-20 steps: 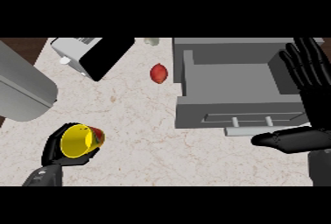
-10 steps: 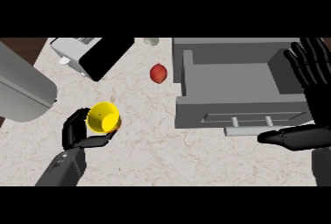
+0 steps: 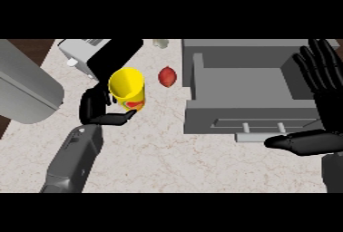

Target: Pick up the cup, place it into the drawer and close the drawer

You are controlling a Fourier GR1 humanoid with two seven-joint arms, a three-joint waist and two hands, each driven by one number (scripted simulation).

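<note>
Marbled counter [image 3: 174,154] below, the left hand [image 3: 99,108] clasps the yellow cup [image 3: 127,87], now raised nearer the open drawer [image 3: 248,90]; right hand [image 3: 320,90] rests open.

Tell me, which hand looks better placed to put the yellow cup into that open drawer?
The left hand, most likely: its fingers are already curled round the yellow cup, lifted above the counter just left of the open drawer. The right hand rests open at the drawer's right side, holding nothing.
</note>
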